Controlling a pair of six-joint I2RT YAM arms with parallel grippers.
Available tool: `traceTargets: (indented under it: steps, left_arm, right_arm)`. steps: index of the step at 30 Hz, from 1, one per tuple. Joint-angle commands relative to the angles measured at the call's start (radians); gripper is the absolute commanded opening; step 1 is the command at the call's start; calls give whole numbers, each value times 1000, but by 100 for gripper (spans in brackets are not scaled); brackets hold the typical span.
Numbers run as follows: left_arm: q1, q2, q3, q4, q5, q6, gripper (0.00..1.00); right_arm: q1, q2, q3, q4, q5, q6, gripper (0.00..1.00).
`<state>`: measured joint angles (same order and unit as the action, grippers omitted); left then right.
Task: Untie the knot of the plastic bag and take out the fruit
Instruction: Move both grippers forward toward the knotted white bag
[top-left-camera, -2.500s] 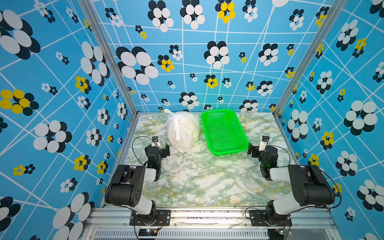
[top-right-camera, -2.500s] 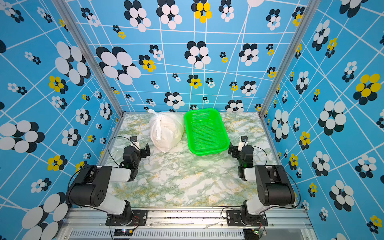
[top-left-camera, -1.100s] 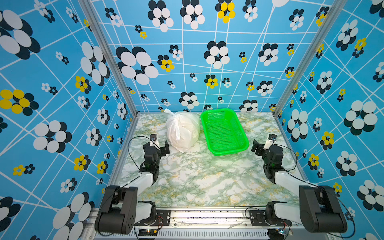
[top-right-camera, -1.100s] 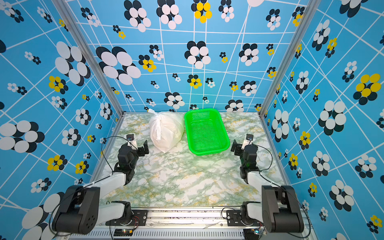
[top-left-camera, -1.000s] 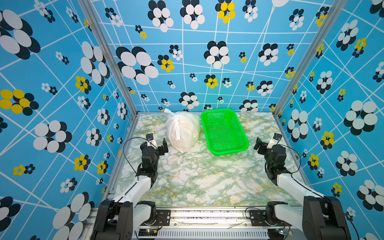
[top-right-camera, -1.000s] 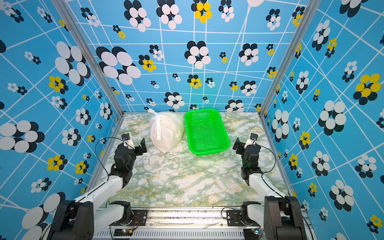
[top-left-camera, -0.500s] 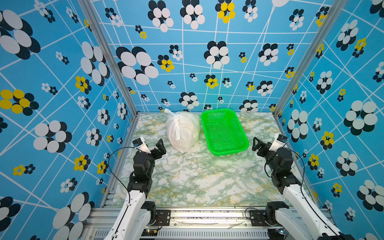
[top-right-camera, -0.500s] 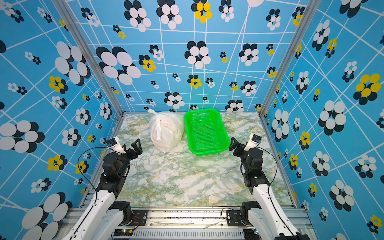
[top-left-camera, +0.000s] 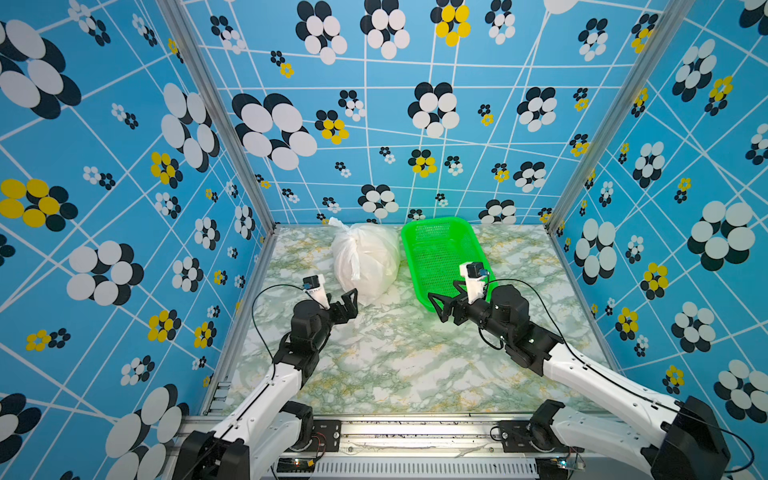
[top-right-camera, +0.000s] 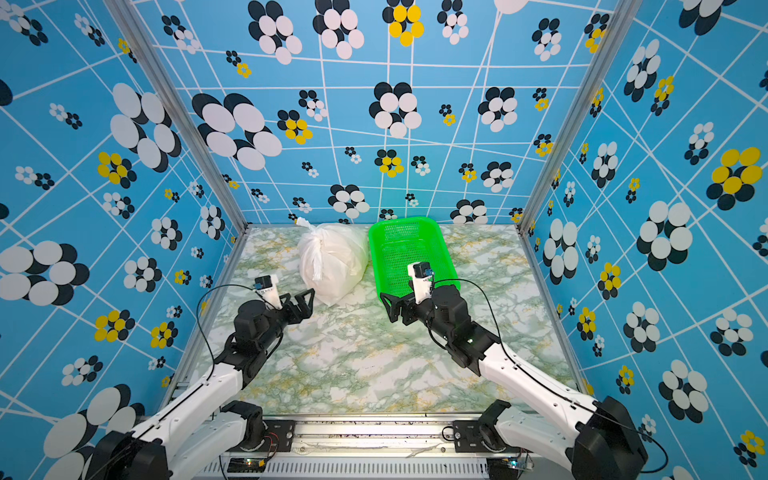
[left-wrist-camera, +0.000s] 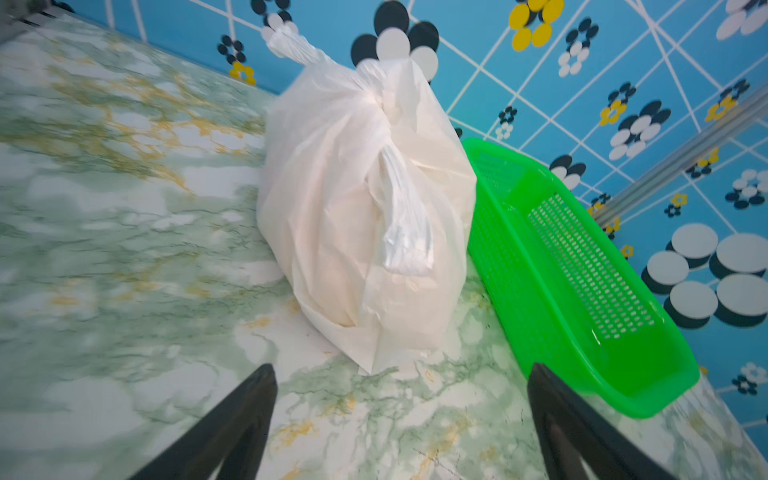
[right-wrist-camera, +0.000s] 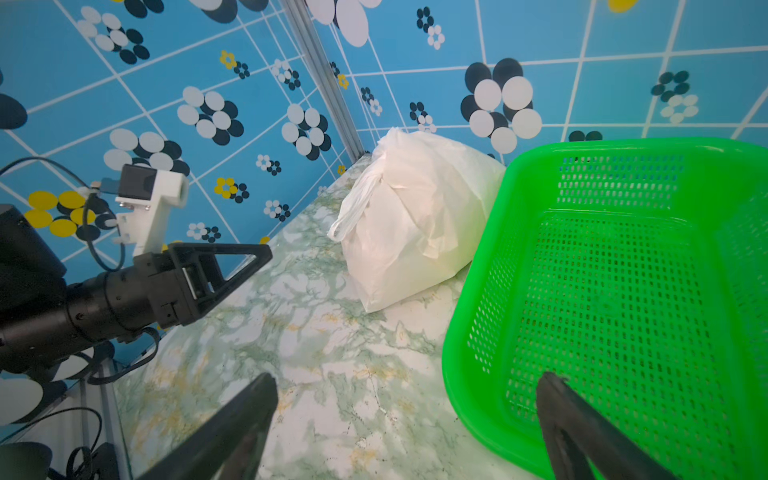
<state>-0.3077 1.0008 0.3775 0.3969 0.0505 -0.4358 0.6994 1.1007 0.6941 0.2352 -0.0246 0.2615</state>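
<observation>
Plastic bag (top-left-camera: 368, 259) knotted, contents hidden from me; green basket (right-wrist-camera: 623, 145) empty. My left fingers (left-wrist-camera: 232, 424) and right fingers (right-wrist-camera: 232, 432) gape, holding nothing.

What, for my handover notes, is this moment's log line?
left gripper: open, near plastic bag | right gripper: open, by green basket | knot: tied | fruit: not visible

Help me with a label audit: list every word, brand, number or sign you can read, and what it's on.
No readable text anywhere.
Plastic bag: plain white.
Green basket: unmarked.
Walls: only flowers and lines.
Small front board: too small to read.
</observation>
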Motion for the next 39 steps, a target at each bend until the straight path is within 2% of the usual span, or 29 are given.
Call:
traceTargets:
  steps: [1, 5, 12, 15, 17, 21, 25, 29, 32, 35, 39]
  left_arm:
    - [-102, 87, 74, 46, -118, 129, 95]
    - [-156, 211, 123, 71, -176, 148, 94]
    - [-159, 406, 224, 35, -305, 119, 95]
    - [-159, 463, 263, 26, -325, 93, 91]
    - [-159, 492, 277, 46, -325, 87, 80]
    - [-160, 529, 303, 76, -308, 103, 34]
    - [-156, 575, 345, 56, -325, 133, 1]
    - [-159, 570, 338, 55, -325, 153, 0]
    - [-159, 489, 293, 44, -324, 146, 0]
    - [-171, 340, 223, 7, -329, 148, 0]
    - [-207, 124, 155, -179, -461, 113, 0]
  right_arm:
    - [13, 43, 44, -2, 31, -42, 99]
    - [15, 74, 52, -2, 55, -47, 99]
    - [15, 69, 48, -21, 68, -43, 99]
    - [15, 58, 42, -24, 78, -47, 99]
    - [14, 51, 41, -25, 87, -49, 99]
    - [14, 45, 50, -31, 110, -49, 99]
    - [15, 48, 71, -50, 123, -37, 99]
    - [15, 42, 73, -52, 126, -17, 99]
    - [14, 36, 66, -40, 146, 1, 99]
    - [15, 51, 74, -33, 175, 31, 99]
    - [28, 129, 177, -121, 150, 28, 95]
